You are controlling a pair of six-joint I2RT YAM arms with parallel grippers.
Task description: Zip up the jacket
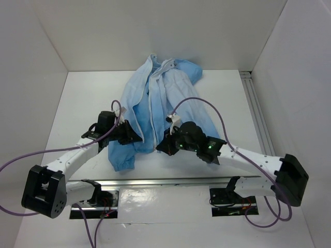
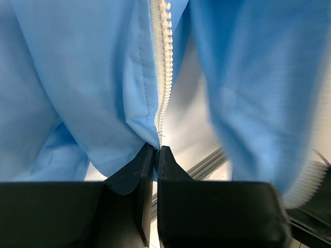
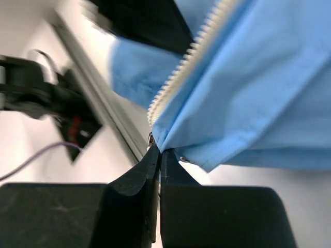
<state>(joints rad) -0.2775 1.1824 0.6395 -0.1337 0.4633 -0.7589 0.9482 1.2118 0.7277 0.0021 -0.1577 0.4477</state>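
The light-blue jacket [image 1: 155, 103] lies open on the white table, collar at the far end, its white zipper strip [image 1: 151, 111] running down the front. My left gripper [image 1: 138, 138] is shut on the bottom corner of the left front panel, pinching the fabric [image 2: 103, 93] right at the foot of the zipper teeth [image 2: 164, 62]. My right gripper [image 1: 160, 148] is shut on the bottom corner of the right front panel [image 3: 248, 98], beside the end of its zipper teeth [image 3: 178, 77]. Both hems are lifted a little off the table. The two grippers sit close together.
A metal rail [image 1: 155, 182] runs along the table's near edge and another [image 1: 256, 111] along the right side. White walls enclose the table at the back and sides. Purple cables [image 1: 207, 106] loop over the jacket from the arms.
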